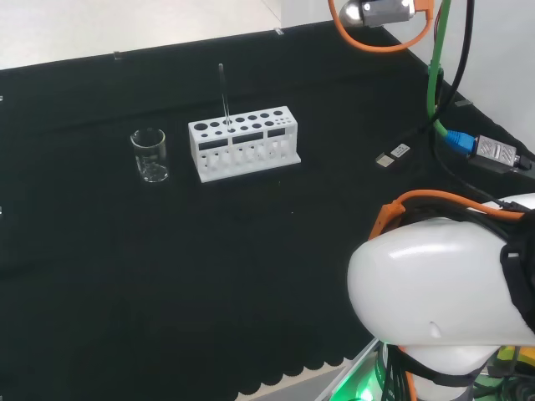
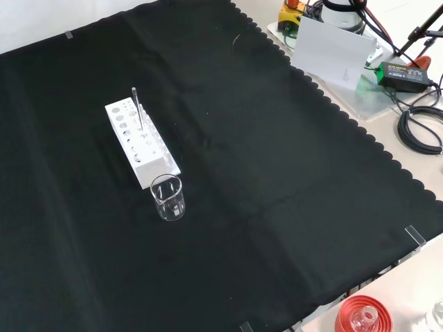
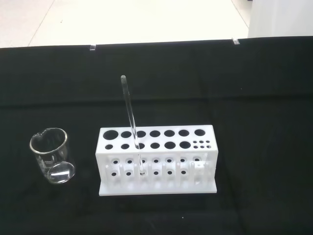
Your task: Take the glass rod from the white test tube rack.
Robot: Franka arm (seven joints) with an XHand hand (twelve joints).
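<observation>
Glass rod (image 3: 131,122) leans in a left-end hole of white test tube rack (image 3: 156,159), upper length exposed for pinching; my hand's state: cannot tell.

No legible text, numbers or signs can be made out. The beaker (image 3: 52,157) carries faint white graduation marks on its wall, too small to read. A small grey tag (image 1: 399,151) lies on the black cloth (image 1: 251,251) with print that cannot be resolved. The black power adapter (image 2: 403,75) off the cloth's edge bears a label, also unreadable. The white test tube rack (image 3: 155,157) is unmarked on its visible faces.
</observation>
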